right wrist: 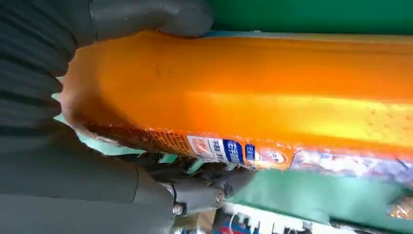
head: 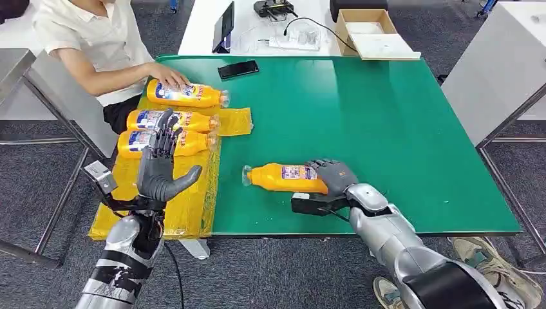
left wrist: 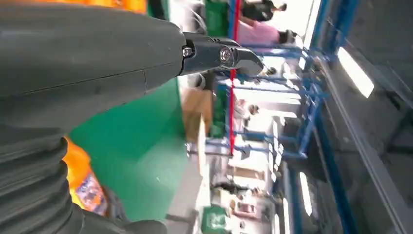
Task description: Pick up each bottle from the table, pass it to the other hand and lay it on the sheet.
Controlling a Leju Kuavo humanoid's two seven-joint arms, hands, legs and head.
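Note:
An orange bottle (head: pixel 283 177) lies on its side on the green table (head: pixel 386 129), cap pointing left. My right hand (head: pixel 331 175) wraps around its base end, thumb and fingers on either side, as the right wrist view shows up close on the orange bottle (right wrist: pixel 243 97). My left hand (head: pixel 161 170) is raised above the yellow sheet (head: pixel 187 206), fingers pointing up and spread, holding nothing. Three more orange bottles (head: pixel 187 94) lie in a row on the sheet behind it.
A person sits at the table's far left corner with a hand (head: pixel 169 74) on the farthest bottle. A black phone (head: pixel 238 69) lies near the far edge. A cardboard box (head: pixel 370 32) and cables sit on the white table beyond.

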